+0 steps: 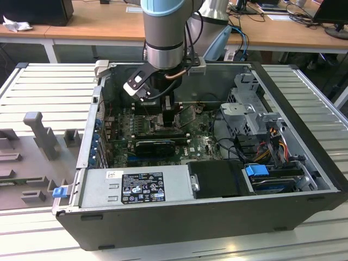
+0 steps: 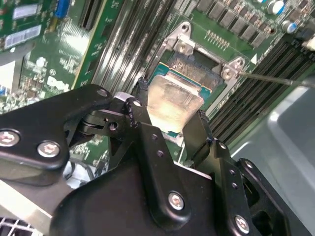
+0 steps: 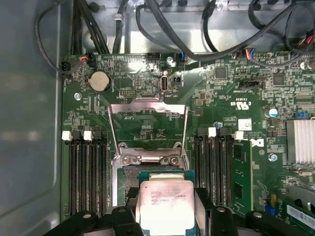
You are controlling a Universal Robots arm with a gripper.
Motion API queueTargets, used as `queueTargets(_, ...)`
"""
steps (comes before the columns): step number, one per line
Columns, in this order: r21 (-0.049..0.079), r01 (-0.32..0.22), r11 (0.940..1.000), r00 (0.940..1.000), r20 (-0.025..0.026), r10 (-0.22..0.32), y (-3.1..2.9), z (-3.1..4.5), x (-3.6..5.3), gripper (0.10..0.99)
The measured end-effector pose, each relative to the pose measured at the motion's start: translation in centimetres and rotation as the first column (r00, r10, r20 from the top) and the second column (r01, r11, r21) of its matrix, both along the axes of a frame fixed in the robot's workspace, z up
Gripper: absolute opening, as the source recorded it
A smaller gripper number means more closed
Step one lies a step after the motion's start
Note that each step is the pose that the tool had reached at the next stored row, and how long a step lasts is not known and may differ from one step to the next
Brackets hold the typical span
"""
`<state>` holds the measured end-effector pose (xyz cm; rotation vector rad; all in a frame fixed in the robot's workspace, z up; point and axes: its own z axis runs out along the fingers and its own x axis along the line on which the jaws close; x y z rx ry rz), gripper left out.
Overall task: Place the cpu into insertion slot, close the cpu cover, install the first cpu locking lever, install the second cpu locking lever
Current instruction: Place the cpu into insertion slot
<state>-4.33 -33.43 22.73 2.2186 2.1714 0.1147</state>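
The cpu [image 3: 165, 204] [image 2: 172, 101], a flat square chip with a pale metal top, sits between my gripper's [image 3: 166, 209] [image 2: 170, 108] black fingers [image 2: 201, 129], which are shut on its edges. It is held right over the insertion slot [image 3: 129, 179] [image 2: 198, 66], a dark socket with a metal rim; I cannot tell whether it touches the slot. The cpu cover [image 3: 147, 107] stands swung up and open behind the slot. A thin wire locking lever [image 2: 275, 78] sticks out beside the socket. In the exterior view my gripper [image 1: 168, 117] reaches down into the open computer case.
Long black memory slots [image 3: 86, 177] [image 3: 214, 167] flank the socket on both sides. A black finned card [image 1: 155, 145] lies near the gripper. Cables [image 3: 162, 29] run along the case wall. The power supply [image 1: 136, 187] and drive cage [image 1: 247, 109] border the board.
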Motion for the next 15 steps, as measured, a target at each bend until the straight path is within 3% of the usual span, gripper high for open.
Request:
queueTargets(6, 0.001, 0.000, 1.0000, 1.0000, 0.0002, 0.000, 0.91, -1.24, -0.14, 0.529)
queueTargets(15, 0.001, 0.001, 1.0000, 1.0000, 0.0001, -0.001, 0.97, -2.34, -0.14, 0.529)
